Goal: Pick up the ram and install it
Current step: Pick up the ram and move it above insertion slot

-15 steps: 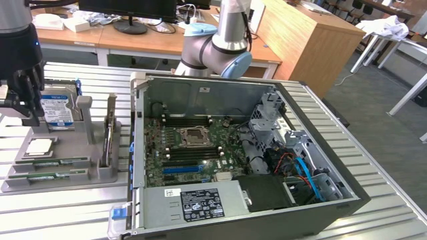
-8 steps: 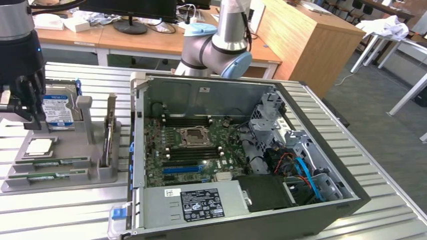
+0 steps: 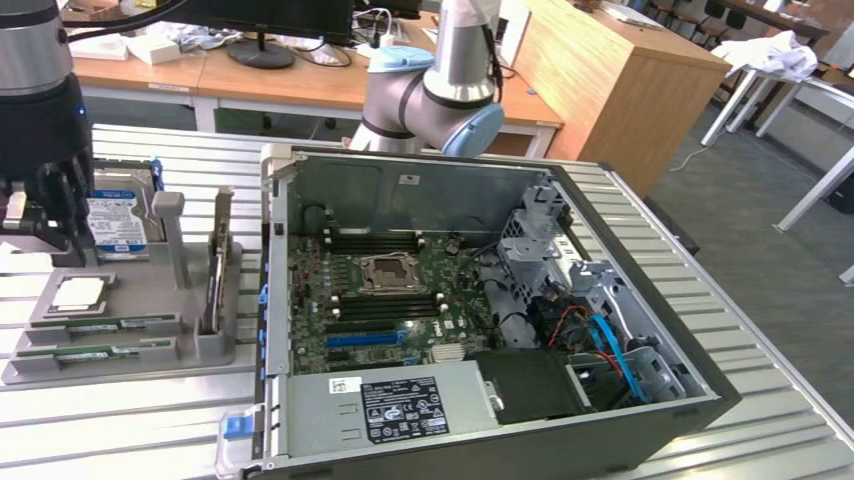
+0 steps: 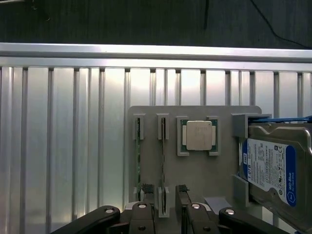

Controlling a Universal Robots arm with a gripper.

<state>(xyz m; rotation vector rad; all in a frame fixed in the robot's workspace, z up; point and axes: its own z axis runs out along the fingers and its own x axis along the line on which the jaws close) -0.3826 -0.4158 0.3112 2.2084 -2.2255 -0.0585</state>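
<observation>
As you work back from the front edge of the gray parts tray [image 4: 195, 170], you hit a spare green stick [image 3: 100, 352] first. The ram [image 3: 118, 323] is in the next slot, just beside it. Behind that on the tray is the square silver processor [image 3: 80, 292], and the hard drive [image 3: 118, 225] with its blue-and-white label stands at the tray's back end. The gripper [image 4: 164, 195] hangs over the tray with its claw released: fingers spread, nothing pinched. In the wrist view the gap between them lines up with the ram's slot, and the ram sits there untouched. To the tray's side, toward the exterior view's right, is the open computer case [image 3: 694, 400] with the motherboard [image 3: 387, 300] exposed. Beyond the tray and case is the arm's base joint [image 3: 427, 95], then the wooden desks [image 3: 267, 75].
</observation>
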